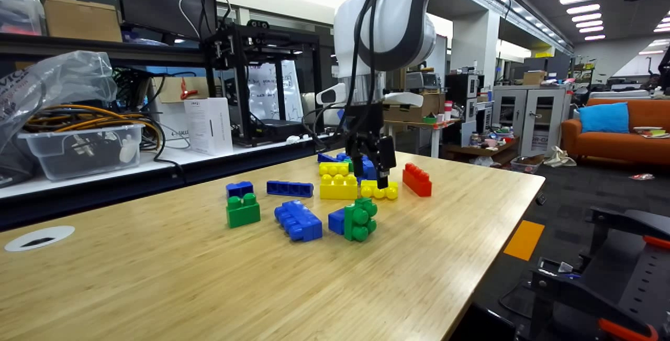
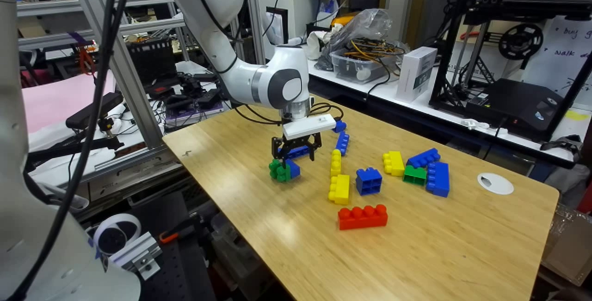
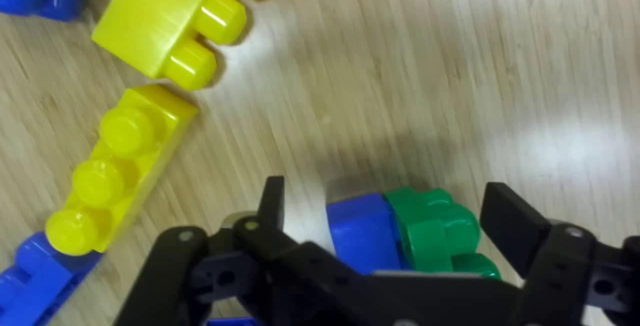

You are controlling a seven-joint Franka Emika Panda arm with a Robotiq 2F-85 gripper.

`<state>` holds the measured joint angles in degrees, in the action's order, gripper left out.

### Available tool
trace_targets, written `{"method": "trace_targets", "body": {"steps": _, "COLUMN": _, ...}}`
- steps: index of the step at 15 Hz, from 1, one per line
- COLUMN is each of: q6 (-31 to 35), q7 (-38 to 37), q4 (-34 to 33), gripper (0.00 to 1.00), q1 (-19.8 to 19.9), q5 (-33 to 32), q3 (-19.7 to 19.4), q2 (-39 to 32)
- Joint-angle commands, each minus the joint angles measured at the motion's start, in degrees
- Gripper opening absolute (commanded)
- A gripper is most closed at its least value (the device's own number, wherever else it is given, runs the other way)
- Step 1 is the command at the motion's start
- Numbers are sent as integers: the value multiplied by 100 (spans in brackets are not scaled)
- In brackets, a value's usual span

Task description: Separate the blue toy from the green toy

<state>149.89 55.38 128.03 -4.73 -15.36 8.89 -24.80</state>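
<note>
Wood tabletop [image 3: 440,95], wrist view btm ctr-right: blue plastic brick [image 3: 364,235] abuts studded green plastic brick [image 3: 429,236]; blk gripper [image 3: 384,197], fingers spread.

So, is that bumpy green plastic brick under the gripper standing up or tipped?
Tipped: in the wrist view, the green brick has studs facing sideways, not up.

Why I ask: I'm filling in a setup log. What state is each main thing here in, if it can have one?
Black gripper: open, gripping nothing.
Small bright-green plastic studded brick: on its side, studs sideways.
Small blue plastic studded brick: apparently joined to the green one.
Long red plastic studded brick: upright, studs up.
Clear plastic tub: uncovered, heaped with cables.
Flat black monitor: screen dark.
</note>
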Motion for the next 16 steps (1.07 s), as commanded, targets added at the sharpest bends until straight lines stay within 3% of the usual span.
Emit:
{"method": "trace_targets", "body": {"steps": 1, "q6": 324, "q7": 496, "q4": 372, "gripper": 100, "q1": 130, "q5": -148, "q3": 214, "q2": 124}}
{"method": "trace_targets", "body": {"steps": 6, "q6": 331, "q7": 967, "q4": 582, "gripper": 100, "q1": 111, "q5": -161, "q3": 277, "q2": 168}}
{"method": "trace_targets", "body": {"steps": 16, "q6": 649, "q7": 1462, "q4": 320, "gripper": 100, "q1": 102, "q5": -130, "q3": 274, "q2": -187}}
